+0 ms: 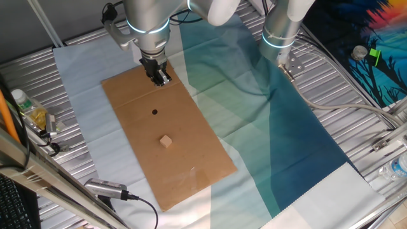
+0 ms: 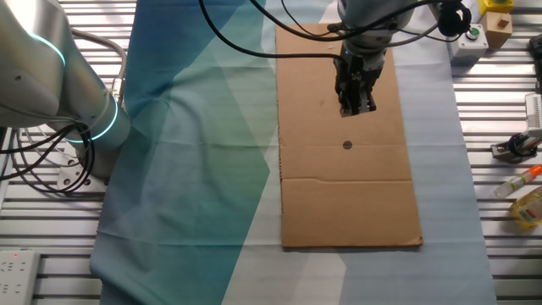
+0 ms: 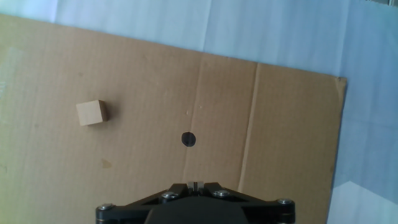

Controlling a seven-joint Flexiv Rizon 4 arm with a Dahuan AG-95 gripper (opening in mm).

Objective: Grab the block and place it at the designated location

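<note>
Tan block lay free on cardboard | dot bare, apart from block | fingers above cardboard, closed, empty

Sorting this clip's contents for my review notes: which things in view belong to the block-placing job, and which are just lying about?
Part of the job:
- block
- black dot, the target
- cardboard sheet that carries both
- hand, above the sheet, holding nothing

Lying about:
- teal cloth
- plastic bottle
- orange marker
- power strip
</note>
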